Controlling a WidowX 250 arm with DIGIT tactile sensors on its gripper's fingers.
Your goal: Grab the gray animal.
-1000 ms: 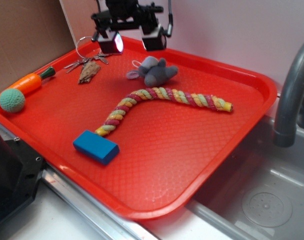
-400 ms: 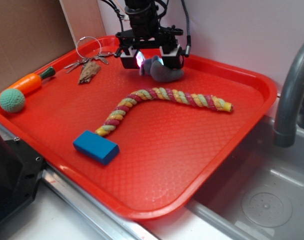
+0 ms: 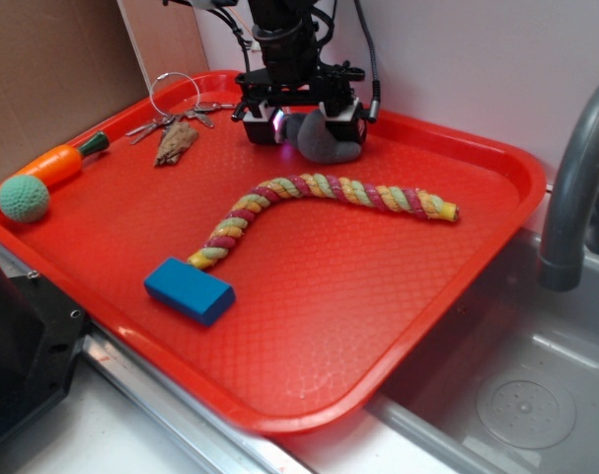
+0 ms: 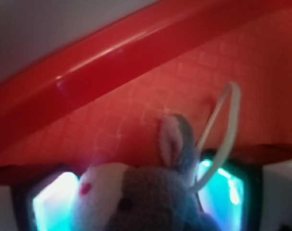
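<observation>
Claw [image 3: 304,125] straddles the gray animal [image 3: 324,143] on the unlabelled red tray [image 3: 457,247]

Red tray [image 3: 398,326] carries a braided rope [image 3: 319,197] across its middle and a blue block [image 3: 189,289] just beside the rope's near end. Far-left corner — keys [image 3: 171,117], brown scrap [image 3: 176,141], toy carrot [image 3: 60,164], teal knitted ball [image 3: 23,197]. Grey faucet [image 3: 575,178] stands at right.

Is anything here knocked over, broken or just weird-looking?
Nothing stands out. The gray plush mouse sits between the pincer's lit fingers at the red plastic tray's back edge; nothing looks spilled or damaged.
</observation>
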